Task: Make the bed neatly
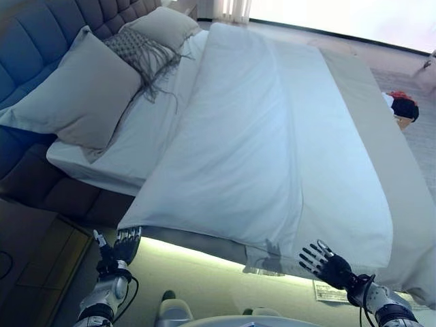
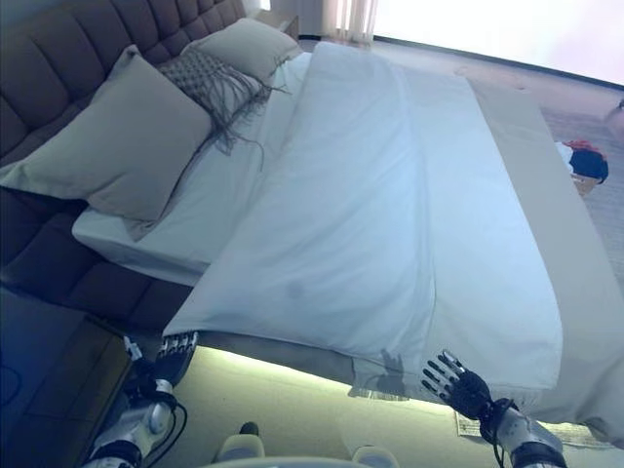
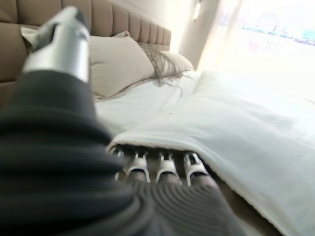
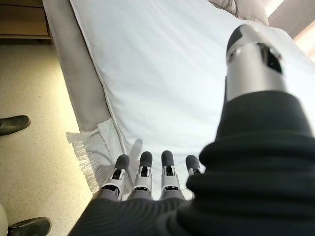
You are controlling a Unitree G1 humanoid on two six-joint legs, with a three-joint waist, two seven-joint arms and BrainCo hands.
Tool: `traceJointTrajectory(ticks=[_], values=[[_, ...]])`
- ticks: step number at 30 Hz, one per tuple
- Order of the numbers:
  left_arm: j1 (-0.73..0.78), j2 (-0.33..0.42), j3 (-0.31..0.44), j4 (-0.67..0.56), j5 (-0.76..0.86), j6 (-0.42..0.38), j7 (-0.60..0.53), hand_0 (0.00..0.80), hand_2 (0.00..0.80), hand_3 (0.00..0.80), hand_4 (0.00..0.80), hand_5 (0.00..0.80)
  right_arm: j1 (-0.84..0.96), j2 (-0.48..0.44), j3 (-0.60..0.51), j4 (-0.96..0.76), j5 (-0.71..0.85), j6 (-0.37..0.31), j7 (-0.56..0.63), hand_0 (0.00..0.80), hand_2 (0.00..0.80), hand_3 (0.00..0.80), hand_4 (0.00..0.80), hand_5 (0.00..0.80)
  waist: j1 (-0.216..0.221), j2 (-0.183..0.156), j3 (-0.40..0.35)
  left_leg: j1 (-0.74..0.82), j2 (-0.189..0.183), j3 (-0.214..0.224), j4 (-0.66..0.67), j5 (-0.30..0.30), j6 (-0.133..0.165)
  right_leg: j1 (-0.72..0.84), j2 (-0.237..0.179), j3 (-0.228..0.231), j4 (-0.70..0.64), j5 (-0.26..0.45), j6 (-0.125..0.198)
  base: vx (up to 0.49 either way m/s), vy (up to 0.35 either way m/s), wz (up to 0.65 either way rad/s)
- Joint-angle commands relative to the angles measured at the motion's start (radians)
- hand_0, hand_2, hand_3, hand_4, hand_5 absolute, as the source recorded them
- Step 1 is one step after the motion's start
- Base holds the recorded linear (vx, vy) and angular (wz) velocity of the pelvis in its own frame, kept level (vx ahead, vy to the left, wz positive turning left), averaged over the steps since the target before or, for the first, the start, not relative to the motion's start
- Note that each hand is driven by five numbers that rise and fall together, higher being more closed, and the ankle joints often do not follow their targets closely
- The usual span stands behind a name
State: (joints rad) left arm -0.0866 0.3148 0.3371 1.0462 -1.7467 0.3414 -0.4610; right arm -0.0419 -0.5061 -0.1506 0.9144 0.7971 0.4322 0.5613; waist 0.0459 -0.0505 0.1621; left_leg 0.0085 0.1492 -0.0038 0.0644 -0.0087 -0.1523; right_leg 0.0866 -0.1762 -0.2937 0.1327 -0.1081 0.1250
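Altogether two pillows (image 1: 78,99), one duvet (image 1: 266,150), two hands (image 1: 327,262)

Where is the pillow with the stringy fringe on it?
In the left eye view the fringed pillow sits at the head of the bed on the robot's left, between the big plain pillow and the smaller pillow, against the tufted headboard.

Pale bedding against a brown headboard

A plain white duvet (image 1: 272,143) is spread over a beige blanket (image 1: 381,136); two beige pillows (image 1: 82,95) and a grey patterned fringed throw (image 1: 139,51) are set against the brown tufted headboard (image 1: 41,27).
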Motion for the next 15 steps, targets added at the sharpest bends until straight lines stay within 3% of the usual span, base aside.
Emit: traceJointTrajectory(ticks=[1, 15], values=[[0.099, 0.306, 0.342, 0.061, -0.176, -0.147, -0.058, 0.0, 0.0, 0.0, 0.0, 0.0, -0.016, -0.057, -0.04, 0.023, 0.018, -0.029, 0.026, 0.0, 0.0, 0.0, 0.0, 0.0, 0.098, -0.005, -0.011, -0.003, -0.025, -0.003, 0.071, -0.051, 0.056, -0.061, -0.157, 0.044, -0.006, 0.126, 0.062, 0.0, 0.045, -0.02], [0.111, 0.462, 0.437, 0.081, -0.162, -0.148, 0.004, 0.0, 0.0, 0.0, 0.0, 0.0, -0.011, -0.102, -0.071, 0.067, 0.024, -0.038, 0.064, 0.0, 0.0, 0.0, 0.0, 0.0, 0.111, 0.015, -0.015, -0.003, -0.044, -0.015, 0.07, -0.064, 0.06, -0.063, -0.182, 0.036, -0.019, 0.151, 0.068, -0.023, 0.05, -0.02]])
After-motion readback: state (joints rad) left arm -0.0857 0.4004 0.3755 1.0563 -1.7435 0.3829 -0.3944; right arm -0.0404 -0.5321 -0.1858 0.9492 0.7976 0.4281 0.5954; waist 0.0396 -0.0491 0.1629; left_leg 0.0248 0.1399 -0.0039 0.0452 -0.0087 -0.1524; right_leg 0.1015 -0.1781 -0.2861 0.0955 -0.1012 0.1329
